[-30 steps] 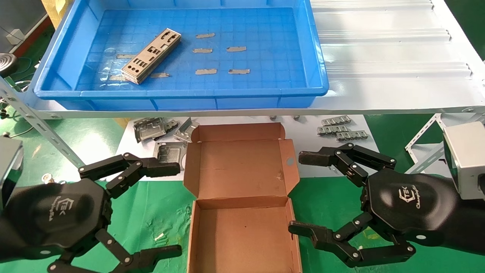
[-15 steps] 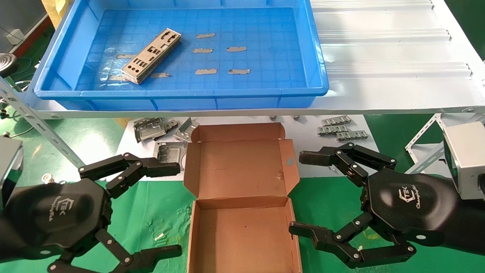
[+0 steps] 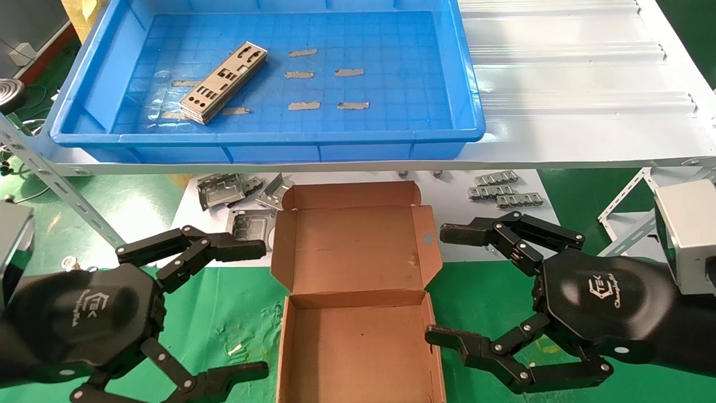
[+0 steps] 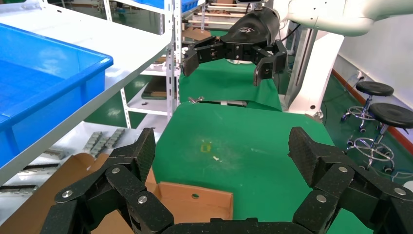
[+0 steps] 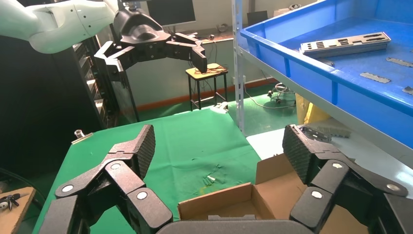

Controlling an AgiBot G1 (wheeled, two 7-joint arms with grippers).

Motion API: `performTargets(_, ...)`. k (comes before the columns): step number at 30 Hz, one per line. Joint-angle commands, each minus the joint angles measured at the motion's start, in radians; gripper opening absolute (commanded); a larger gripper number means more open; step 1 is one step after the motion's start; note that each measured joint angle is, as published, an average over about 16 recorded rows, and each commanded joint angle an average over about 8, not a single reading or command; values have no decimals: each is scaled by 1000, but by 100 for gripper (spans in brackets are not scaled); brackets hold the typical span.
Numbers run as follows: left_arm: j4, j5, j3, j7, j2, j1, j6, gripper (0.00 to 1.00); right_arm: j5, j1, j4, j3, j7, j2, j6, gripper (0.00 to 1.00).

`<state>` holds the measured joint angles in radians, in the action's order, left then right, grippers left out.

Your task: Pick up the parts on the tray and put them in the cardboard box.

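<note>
A stack of punched silver-grey parts lies at the left of the blue tray on the white shelf; the right wrist view also shows the parts. Below the shelf the cardboard box stands open and empty on the green table. My left gripper hangs open just left of the box, holding nothing. My right gripper hangs open just right of the box, also holding nothing. The left wrist view shows the left gripper wide open over a box corner.
Several small plain grey strips lie on the tray floor. Bent metal brackets and more brackets rest on a white sheet behind the box. Angled steel shelf struts stand at both sides.
</note>
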<state>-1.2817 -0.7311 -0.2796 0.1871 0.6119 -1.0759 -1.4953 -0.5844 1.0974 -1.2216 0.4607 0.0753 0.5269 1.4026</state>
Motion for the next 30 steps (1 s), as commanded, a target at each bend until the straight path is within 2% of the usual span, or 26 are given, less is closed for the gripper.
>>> performTargets(1, 0, 0, 0, 0, 0, 0, 0, 100, 0, 0, 0, 0, 0, 0, 0, 0)
performTargets(30, 0, 0, 0, 0, 0, 0, 0, 100, 0, 0, 0, 0, 0, 0, 0, 0)
